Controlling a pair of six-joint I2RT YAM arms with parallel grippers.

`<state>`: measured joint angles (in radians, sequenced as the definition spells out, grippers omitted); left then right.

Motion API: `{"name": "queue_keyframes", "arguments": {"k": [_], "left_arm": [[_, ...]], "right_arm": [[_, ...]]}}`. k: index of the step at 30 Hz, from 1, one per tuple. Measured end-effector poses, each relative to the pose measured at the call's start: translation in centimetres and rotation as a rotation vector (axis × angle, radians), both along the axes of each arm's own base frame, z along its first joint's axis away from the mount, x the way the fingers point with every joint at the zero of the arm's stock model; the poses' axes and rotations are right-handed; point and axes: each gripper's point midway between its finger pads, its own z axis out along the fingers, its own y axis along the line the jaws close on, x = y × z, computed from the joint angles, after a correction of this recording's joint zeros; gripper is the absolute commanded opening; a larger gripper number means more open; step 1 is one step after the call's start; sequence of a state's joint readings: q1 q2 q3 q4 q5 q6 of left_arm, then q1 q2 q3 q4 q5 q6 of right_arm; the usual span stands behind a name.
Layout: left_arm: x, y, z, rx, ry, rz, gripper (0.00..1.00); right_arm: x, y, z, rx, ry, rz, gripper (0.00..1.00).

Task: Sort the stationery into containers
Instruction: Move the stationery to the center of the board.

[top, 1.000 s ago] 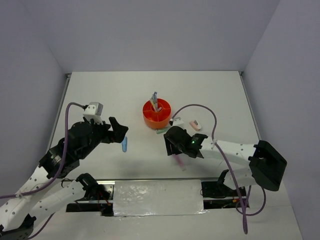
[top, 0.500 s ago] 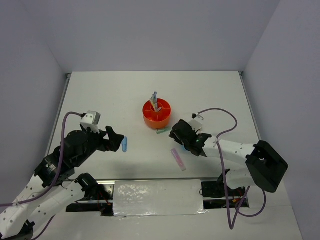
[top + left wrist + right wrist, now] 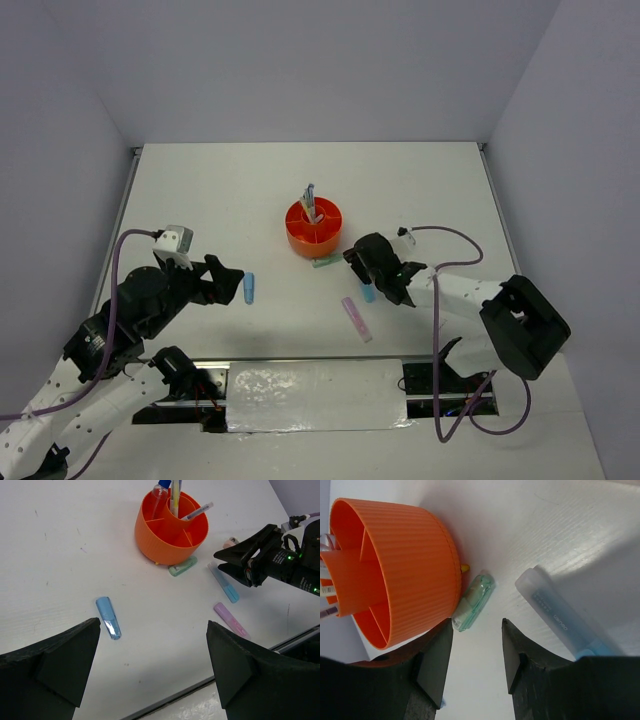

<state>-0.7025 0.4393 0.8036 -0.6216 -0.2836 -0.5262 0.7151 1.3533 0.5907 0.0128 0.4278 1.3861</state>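
Note:
The orange organiser (image 3: pixel 313 230) stands mid-table with several pens (image 3: pixel 309 200) upright in it. A green item (image 3: pixel 326 262) lies against its near side. A blue marker (image 3: pixel 249 288) lies to the left, a second blue marker (image 3: pixel 368 292) and a pink marker (image 3: pixel 356 318) to the right. My left gripper (image 3: pixel 236 279) is open and empty, just left of the first blue marker (image 3: pixel 108 624). My right gripper (image 3: pixel 351 256) is open and empty, low beside the organiser (image 3: pixel 395 565), with the green item (image 3: pixel 474 600) just ahead of its fingertips and the blue marker (image 3: pixel 560 615) to its right.
A small pinkish eraser (image 3: pixel 230 541) shows behind my right gripper in the left wrist view. A shiny metal strip (image 3: pixel 315 395) runs along the table's near edge between the arm bases. Grey walls enclose the table on three sides.
My right gripper has moved up from over the pink marker toward the organiser, uncovering the pink and blue markers. My left arm has drawn back to the left and down.

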Motion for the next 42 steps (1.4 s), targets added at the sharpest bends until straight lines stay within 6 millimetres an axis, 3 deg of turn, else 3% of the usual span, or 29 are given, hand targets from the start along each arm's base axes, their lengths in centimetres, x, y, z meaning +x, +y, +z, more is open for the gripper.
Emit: {"name": "queue_keyframes", "arguments": {"k": [4,13,19,25,42], "left_arm": [[0.0,0.1,0.0,0.002,0.0,0.004,0.99],[0.1,0.1,-0.1,0.004,0.001,0.008,0.99],[0.1,0.1,-0.1,0.005,0.002,0.008,0.99],[0.1,0.1,-0.1,0.006,0.003,0.01,0.99],[0.1,0.1,-0.1,0.006,0.003,0.009,0.99]], "right_arm": [[0.9,0.4,-0.3,0.06,0.009,-0.008,0.49],[1.3,0.9,-3.5,0.095,0.104,-0.017,0.45],[2.2,0.6,-3.2,0.124,0.089,-0.036,0.45],[2.9,-0.3,-4.3,0.12,0.108,-0.05,0.44],[5.8,0.7,-4.3,0.153,0.041,0.035,0.41]]}}
